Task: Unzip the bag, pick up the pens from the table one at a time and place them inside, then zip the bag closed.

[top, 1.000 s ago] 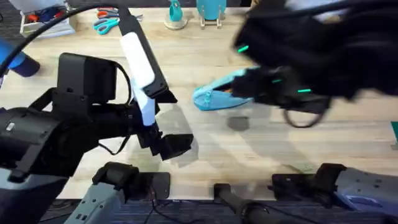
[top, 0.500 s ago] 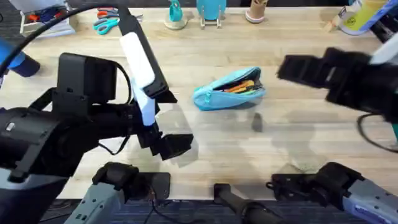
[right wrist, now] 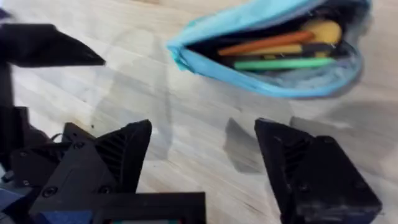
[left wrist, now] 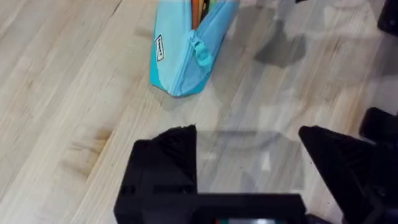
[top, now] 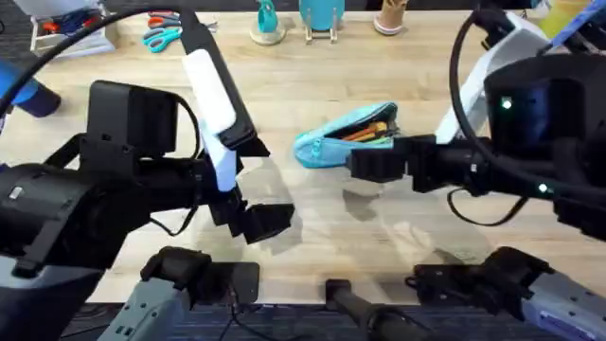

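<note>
Overhead view: bag [top: 343,139], one, light blue, lies on its side near the middle of the table [top: 379,71], zipper open along the top, orange showing through the mouth; right gripper [top: 365,165] sits just beside the bag's near edge, reaching in from the right, fingers too dark to judge from here; left gripper [top: 256,221] is well apart from the bag, toward the near left, holding nothing; scissors [top: 163,36] with teal and orange handles lie at the far left edge of the table. Left wrist view: one end of the bag [left wrist: 189,50] lies on the bare planks beyond the left gripper [left wrist: 247,144], a small white label on its side with dark print too small to read, one zipper pull loop at the seam; the two black fingers [left wrist: 166,155] stand wide apart with only table between them. Right wrist view: bag [right wrist: 273,81] gapes open, and inside lie the pens [right wrist: 280,53], three counted, one orange, one yellow and one green, side by side along the pouch with something yellow behind them; right gripper [right wrist: 202,146] hovers just short of the bag's open side, fingers [right wrist: 121,149] spread wide, nothing held, wood grain between them
</note>
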